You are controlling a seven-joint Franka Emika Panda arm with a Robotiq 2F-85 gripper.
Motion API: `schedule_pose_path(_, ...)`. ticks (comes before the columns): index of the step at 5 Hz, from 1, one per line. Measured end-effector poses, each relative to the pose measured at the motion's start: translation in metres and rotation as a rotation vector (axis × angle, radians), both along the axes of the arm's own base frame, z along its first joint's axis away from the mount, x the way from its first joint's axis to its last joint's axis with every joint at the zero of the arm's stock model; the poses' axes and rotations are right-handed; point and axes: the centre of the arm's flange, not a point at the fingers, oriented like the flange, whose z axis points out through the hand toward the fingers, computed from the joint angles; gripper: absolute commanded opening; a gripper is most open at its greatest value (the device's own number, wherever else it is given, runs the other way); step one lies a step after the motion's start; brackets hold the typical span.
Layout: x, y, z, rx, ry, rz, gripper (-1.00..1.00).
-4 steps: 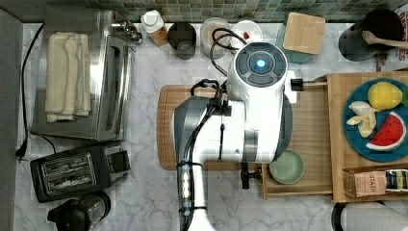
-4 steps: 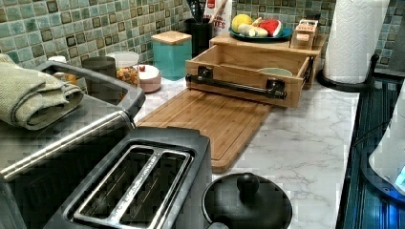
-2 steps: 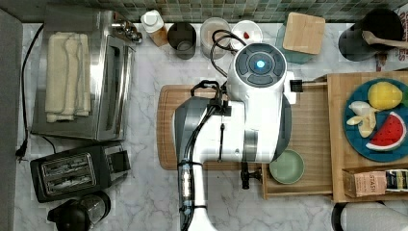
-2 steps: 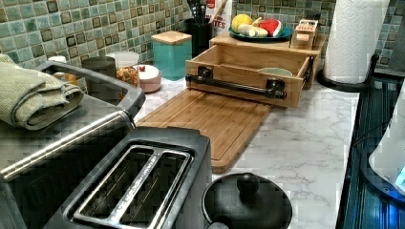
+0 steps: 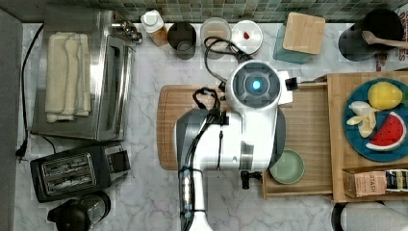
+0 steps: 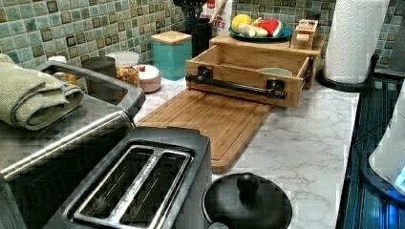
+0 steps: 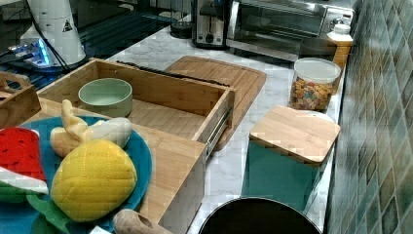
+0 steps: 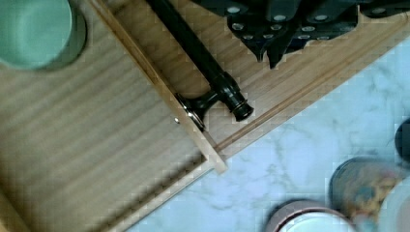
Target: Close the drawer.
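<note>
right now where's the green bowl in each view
Top view: green bowl at the drawer's lower-left corner, beside the arm.
Left view: its rim peeks over the front panel, right end.
Right view: near the drawer's far-left corner.
Wrist view: at a picture corner.
Shared landmark: black bar handle.

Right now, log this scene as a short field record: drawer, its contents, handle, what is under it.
drawer: pulled open
contents: green bowl, near one end
handle: long black bar on two posts, untouched
under the front: cutting board lying flat on the marble counter
on the cabinet top: blue plate of toy food
</note>
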Motion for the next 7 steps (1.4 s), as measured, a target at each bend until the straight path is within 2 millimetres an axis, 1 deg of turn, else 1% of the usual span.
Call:
schedule_pose_path(1, -0.027, 0.017, -0.016, 0.000, 0.014, 0.102, -1.00)
schedule_pose_path(2, -0.050, 0.043, -0.030, 0.001, 0.046, 0.162, -1.00)
schedule_pose_path(3, -0.064, 0.075, -0.041, 0.000, 0.110, 0.357, -1.00)
schedule_pose_path(4, -0.064, 0.099, -0.046, -0.011, 0.078, 0.518, -1.00)
schedule_pose_path(5, -0.057, 0.105, -0.054, -0.038, 0.021, 0.549, -1.00)
schedule_pose_path(6, -0.056, 0.105, -0.074, -0.033, 0.060, 0.551, -1.00)
schedule_pose_path(7, -0.058, 0.105, -0.100, -0.027, 0.109, 0.547, -1.00)
